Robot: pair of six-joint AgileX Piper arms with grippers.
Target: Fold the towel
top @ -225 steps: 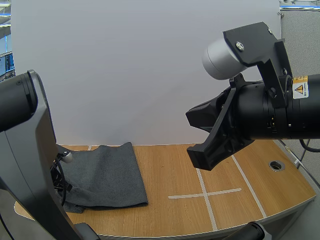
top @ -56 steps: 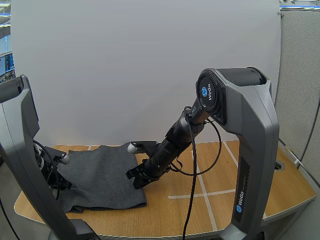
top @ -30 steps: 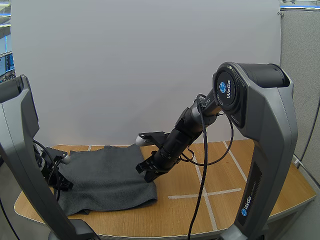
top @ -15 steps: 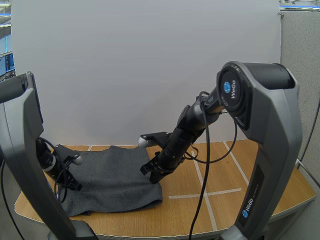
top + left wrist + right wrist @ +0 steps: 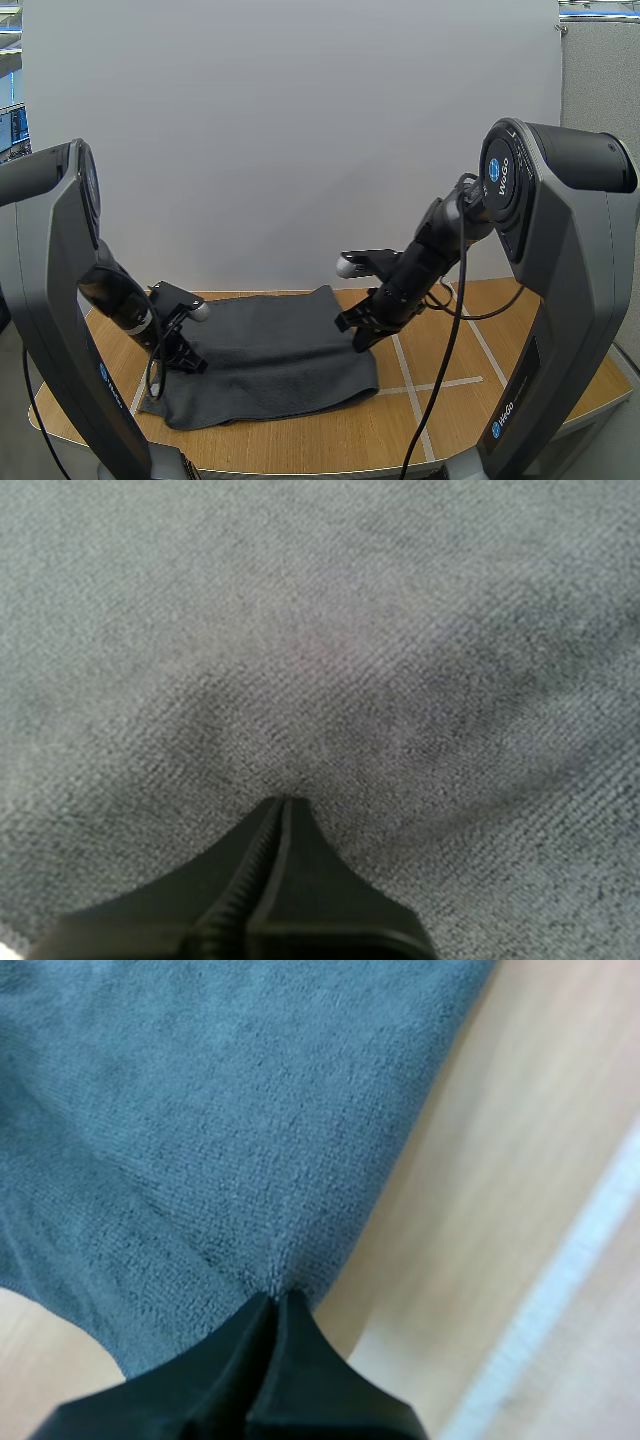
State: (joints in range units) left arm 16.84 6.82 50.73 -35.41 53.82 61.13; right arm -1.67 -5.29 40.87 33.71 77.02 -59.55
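Grey terry towel (image 5: pixel 270 350), rumpled on the wooden table (image 5: pixel 450 410), seems pinched by left hand (image 5: pixel 283 805) and right hand (image 5: pixel 274 1300).

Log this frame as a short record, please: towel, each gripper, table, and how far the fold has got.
towel: grey, spread out on the table, mostly flat
left gripper: shut on the towel at its left side, cloth puckered at the tips
right gripper: shut on the towel's right edge, next to bare wood
table: wooden, with white tape lines to the right of the towel
stage: both sides pinched, fold not yet made
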